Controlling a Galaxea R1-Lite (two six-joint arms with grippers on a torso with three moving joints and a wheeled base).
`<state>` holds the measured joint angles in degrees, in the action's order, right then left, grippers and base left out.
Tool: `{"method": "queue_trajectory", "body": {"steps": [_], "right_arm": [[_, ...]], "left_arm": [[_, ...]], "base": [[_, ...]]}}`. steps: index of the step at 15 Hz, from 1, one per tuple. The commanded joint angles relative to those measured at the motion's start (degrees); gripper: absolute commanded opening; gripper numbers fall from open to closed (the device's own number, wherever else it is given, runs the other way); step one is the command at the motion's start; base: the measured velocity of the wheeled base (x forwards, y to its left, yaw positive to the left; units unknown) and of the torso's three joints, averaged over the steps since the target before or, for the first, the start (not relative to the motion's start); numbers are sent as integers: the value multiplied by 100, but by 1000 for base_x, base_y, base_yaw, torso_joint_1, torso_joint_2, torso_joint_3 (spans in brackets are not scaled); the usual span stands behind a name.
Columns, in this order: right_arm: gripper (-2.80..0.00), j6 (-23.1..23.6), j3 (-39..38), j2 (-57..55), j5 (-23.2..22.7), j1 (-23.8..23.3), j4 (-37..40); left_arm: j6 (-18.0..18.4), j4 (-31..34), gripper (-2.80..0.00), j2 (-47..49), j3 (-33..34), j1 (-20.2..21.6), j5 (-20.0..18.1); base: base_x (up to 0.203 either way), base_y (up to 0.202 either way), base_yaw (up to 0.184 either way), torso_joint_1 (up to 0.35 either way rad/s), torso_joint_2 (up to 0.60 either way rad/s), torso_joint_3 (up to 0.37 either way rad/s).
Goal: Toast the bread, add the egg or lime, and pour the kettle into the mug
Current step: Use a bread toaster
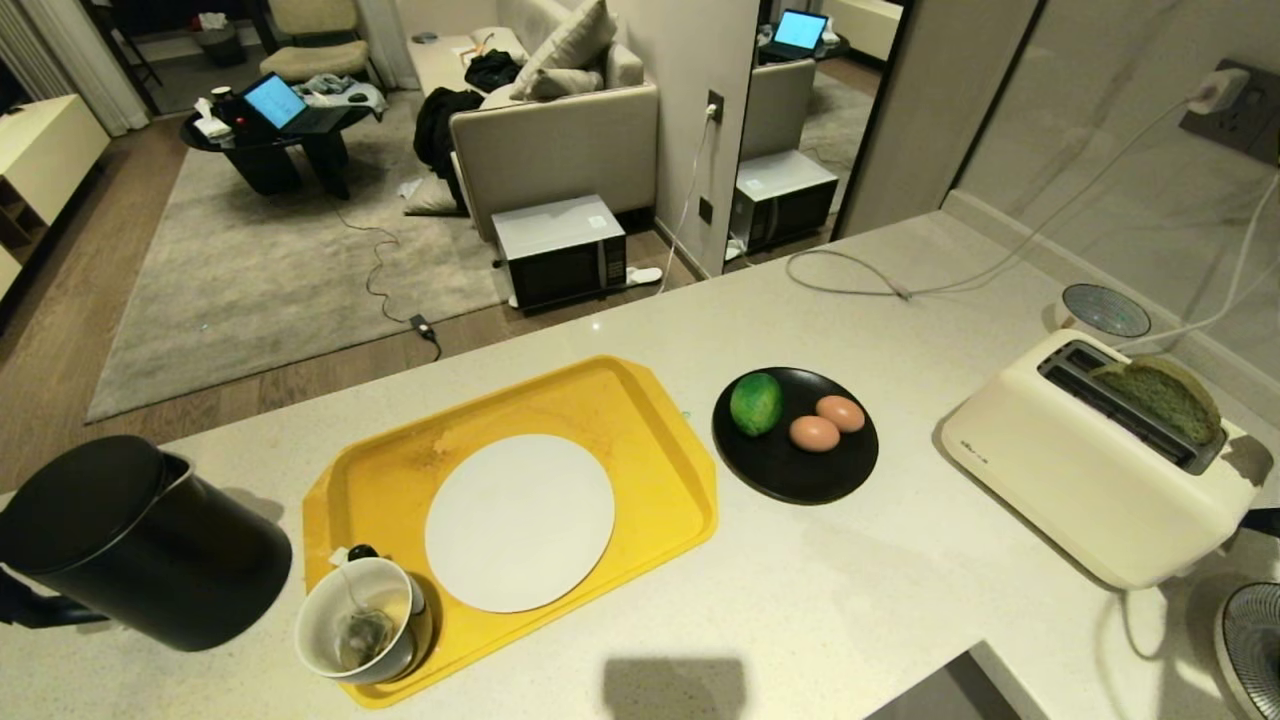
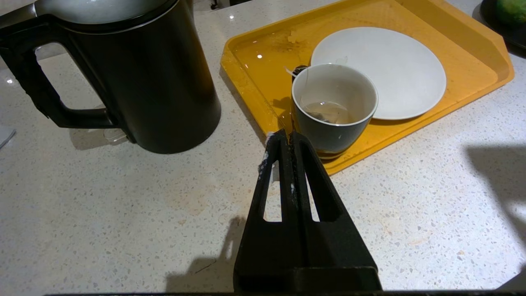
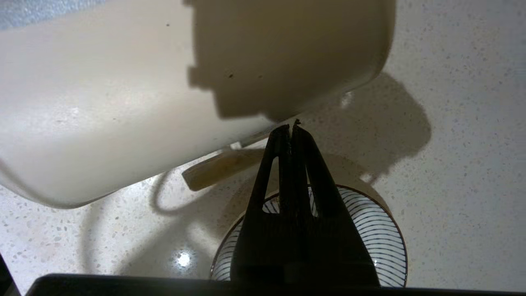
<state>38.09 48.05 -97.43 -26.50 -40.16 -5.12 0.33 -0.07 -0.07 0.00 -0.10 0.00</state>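
- Right claw: seen clenched with nothing between its fingers, its tips held close to the lower end of the cream toaster, above a striped bowl on the counter.
- Left claw: also seen clenched and empty, its tips just beside the near corner of the yellow tray, close to the mug and not touching it.
- Yellow tray, in the head view: taken as the landmark, lying on the pale speckled counter.
- A white plate is seen lying flat in the middle of the tray.
- The mug stands upright in the tray's near corner, beside the plate; a tea bag and a little liquid are seen inside it.
- The kettle stands on the counter just off the tray's left side, near the mug, lid on.
- A black plate lies on the counter just off the tray's right side; on it are the lime and two brown eggs, which touch each other.
- Which egg carries the white mark cannot be told.
- The toaster stands well to the right of the tray, beyond the black plate.
- The bread is seen standing in a toaster slot, its upper part sticking out.
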Motion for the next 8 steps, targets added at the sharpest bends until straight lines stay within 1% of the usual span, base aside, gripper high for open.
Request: {"method": "queue_trajectory", "body": {"steps": [1, 3, 5, 8], "right_arm": [[-280, -2, 50, 118, -87, -64, -7], [-280, -145, 183, 339, -239, -94, -79], [-280, -473, 370, 508, -306, -149, -473], [-280, -940, 1005, 733, -289, -158, -464]], "left_arm": [[2, -1, -280, -1, 0, 1, 0], [2, -1, -280, -1, 0, 1, -1], [2, -1, -280, -1, 0, 1, 0], [2, -1, -280, -1, 0, 1, -1]], "base": [[0, 0, 0, 0, 0, 0], [0, 0, 0, 0, 0, 0], [0, 0, 0, 0, 0, 0], [0, 0, 0, 0, 0, 0]]}}
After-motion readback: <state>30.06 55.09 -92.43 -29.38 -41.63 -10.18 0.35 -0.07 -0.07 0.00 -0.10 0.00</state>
